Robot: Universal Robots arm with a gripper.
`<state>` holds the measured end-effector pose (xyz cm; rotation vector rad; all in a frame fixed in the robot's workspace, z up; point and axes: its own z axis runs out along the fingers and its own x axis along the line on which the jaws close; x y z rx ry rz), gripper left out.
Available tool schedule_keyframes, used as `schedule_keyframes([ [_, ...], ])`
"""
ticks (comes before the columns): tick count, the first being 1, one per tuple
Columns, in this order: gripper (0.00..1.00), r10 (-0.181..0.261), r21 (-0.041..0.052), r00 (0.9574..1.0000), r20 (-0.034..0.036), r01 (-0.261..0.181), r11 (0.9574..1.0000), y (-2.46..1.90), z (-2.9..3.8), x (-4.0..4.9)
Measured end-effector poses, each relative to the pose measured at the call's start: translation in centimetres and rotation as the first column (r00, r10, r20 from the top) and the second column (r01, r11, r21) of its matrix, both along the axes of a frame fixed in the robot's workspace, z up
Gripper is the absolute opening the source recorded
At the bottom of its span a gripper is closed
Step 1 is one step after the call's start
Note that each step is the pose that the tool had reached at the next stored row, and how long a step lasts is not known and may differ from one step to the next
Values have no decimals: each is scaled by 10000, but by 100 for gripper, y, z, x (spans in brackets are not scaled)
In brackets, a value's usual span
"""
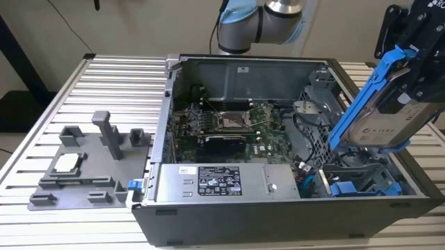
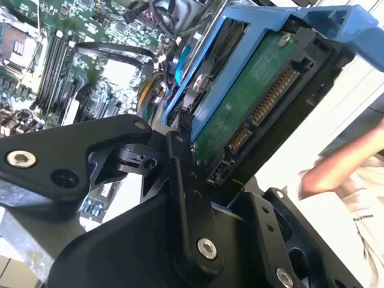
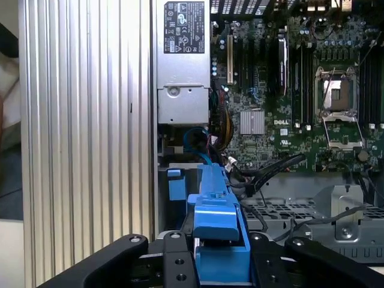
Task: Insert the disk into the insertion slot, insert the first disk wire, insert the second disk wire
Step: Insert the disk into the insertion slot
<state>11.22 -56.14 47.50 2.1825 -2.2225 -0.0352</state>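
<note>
Holds the disk [image 1: 384, 122] with fingers [image 3: 174, 263] shut on both sides of its blue carrier frame, tilted in the air above the drive bay at the exterior view's right end of the computer case [image 1: 208, 219]. Gives, in the second wrist view, its green board side with connector pins and a person's arm [image 2: 336, 171] beyond; in the first wrist view, the frame's blue edge end-on over the drive bay. Adds, in the exterior view, the pale label face, another blue carrier [image 1: 358, 188] seated in the bay below, and a grey fixture [image 1: 76, 172] on the worktop [image 1: 118, 78] at the exterior view's left.
</note>
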Motion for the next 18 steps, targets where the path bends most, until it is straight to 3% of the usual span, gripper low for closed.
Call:
schedule_keyframes([
  [18,33,0,0,10000,10,0,10000,-32,-163,38],
])
